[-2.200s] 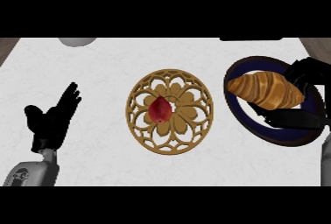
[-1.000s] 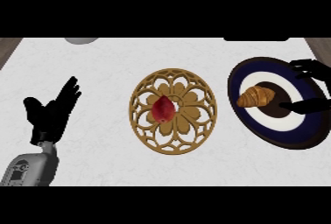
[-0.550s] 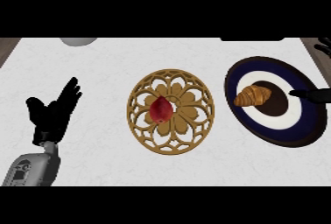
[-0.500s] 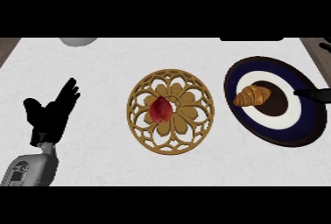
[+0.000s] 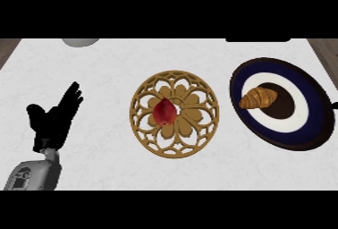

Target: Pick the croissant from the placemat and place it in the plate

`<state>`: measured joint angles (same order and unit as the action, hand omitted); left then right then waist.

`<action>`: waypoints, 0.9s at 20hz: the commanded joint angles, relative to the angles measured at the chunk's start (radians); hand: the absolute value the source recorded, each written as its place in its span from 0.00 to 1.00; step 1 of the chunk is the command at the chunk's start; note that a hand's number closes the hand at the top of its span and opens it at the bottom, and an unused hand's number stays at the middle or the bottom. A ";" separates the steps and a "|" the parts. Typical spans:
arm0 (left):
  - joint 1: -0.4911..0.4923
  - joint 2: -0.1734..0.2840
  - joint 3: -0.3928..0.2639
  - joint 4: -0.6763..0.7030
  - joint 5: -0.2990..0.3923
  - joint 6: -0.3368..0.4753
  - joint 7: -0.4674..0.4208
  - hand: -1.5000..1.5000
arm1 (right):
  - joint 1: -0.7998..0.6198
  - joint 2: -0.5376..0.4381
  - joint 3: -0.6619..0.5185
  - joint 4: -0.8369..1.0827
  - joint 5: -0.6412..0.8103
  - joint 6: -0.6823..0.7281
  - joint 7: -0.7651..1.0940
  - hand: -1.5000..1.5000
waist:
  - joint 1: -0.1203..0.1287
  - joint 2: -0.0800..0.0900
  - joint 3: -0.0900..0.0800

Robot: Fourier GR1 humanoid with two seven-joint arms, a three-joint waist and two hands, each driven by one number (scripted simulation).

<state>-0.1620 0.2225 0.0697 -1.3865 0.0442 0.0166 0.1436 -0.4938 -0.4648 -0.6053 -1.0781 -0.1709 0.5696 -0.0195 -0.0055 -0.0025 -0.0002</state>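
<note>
1. Golden-brown croissant (image 5: 258, 97): lies on the plate (image 5: 310, 107), at its dark centre, right of frame.
2. Gold filigree placemat (image 5: 175, 112): frame centre, on the white table (image 5: 105, 62); bears a red fruit (image 5: 163, 112).
3. Left hand (image 5: 54, 118): lower left, fingers straight and released, grasping nothing.
4. Right hand: only a dark sliver at the right edge; state cannot be told.

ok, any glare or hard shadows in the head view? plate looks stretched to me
Head view: light is flat, no glare on the counter, no hard shadows under the croissant or placemat. The round plate does look taller than wide, as the steep downward angle would make it. Left hand reads as a solid black shape.
</note>
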 commanded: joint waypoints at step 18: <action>0.032 -0.013 0.016 -0.110 -0.013 -0.035 0.079 0.50 | -0.010 -0.234 0.054 0.495 0.072 0.072 -0.432 0.00 | 0.015 0.004 0.001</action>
<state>-0.1720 0.2126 0.0881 -1.4357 0.0310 -0.0118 0.1933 -0.5131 -0.7062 -0.5790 -0.6170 -0.1203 0.6638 -0.3919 0.0116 0.0036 0.0010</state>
